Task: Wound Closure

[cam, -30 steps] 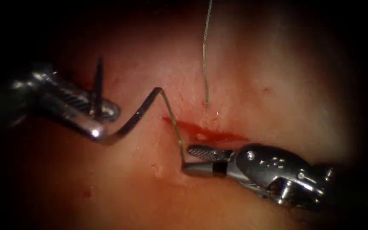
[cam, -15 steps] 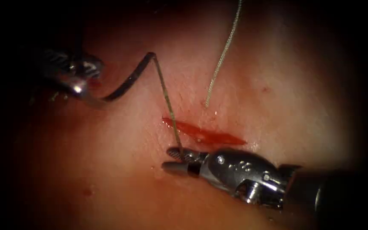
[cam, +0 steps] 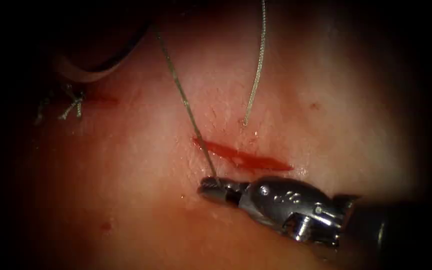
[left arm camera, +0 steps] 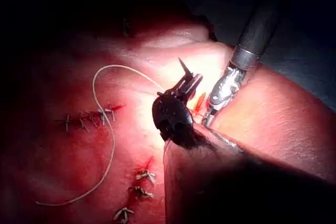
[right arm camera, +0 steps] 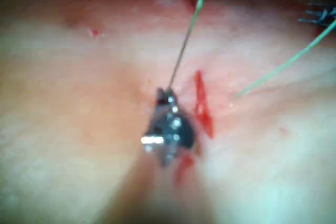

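The tissue (cam: 326, 90) carries a short cut (cam: 241, 157) wet with red fluid. My right tool (cam: 211, 186) lies shut, its tip pressed to the tissue just below the cut's left end, where the thread (cam: 183, 102) rises out and runs taut up-left. That tool (right arm camera: 165, 98) and thread (right arm camera: 186, 40) appear again in the right wrist view. A second thread strand (cam: 256, 75) enters the tissue above the cut. My left tool (left arm camera: 186, 83) is shut on the needle (left arm camera: 182, 66) near its pointed end. The needle's curve (cam: 121, 55) hangs free of the tissue at upper left.
Older stitches with cut thread ends (cam: 71, 107) sit left of the cut; several more (left arm camera: 139, 184) show in the left wrist view. A slack loop of thread (left arm camera: 107, 129) lies over the tissue there. The right tool's shaft (left arm camera: 252, 30) stands beside my left tool.
The left tool has carried the needle up and left, drawing more thread out of the tissue. The right tool's jaws went from open to shut and shifted slightly left.
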Robot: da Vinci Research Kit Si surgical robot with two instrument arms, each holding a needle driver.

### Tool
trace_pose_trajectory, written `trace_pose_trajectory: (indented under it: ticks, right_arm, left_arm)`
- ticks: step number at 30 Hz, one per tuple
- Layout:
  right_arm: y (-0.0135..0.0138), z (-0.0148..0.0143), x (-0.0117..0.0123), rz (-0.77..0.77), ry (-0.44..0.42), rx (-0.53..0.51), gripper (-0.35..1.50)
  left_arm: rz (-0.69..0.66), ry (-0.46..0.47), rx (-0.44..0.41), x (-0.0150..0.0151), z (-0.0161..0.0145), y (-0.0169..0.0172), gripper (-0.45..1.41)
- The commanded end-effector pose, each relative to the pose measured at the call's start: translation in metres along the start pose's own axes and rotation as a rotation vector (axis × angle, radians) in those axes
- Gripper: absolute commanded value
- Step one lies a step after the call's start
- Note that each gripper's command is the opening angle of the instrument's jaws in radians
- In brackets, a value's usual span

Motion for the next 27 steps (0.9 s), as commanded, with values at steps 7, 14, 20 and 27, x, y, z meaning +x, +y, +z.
trace_pose_trajectory:
  ticks: [7, 14, 20, 27]
  right_arm:
    - [-0.0062, -0.0033, 0.001, 0.022, -0.022, 0.082, -0.35]
    - [-0.0144, -0.0067, 0.003, -0.001, 0.003, 0.17, -0.35]
    - [-0.0176, -0.0074, 0.0064, -0.124, 0.076, 0.132, -0.1]
    - [-0.013, -0.0091, 0.0068, -0.161, 0.1, 0.055, 1.3]
  left_arm:
    - [0.037, -0.019, 0.042, -0.0039, 0.0001, 0.0001, -0.45]
    - [0.082, -0.062, 0.099, -0.0087, 0.0, -0.0001, -0.45]
    - [0.111, -0.097, 0.14, -0.0097, -0.0009, -0.0008, -0.45]
    - [0.125, -0.119, 0.218, -0.008, -0.0056, -0.0016, -0.45]
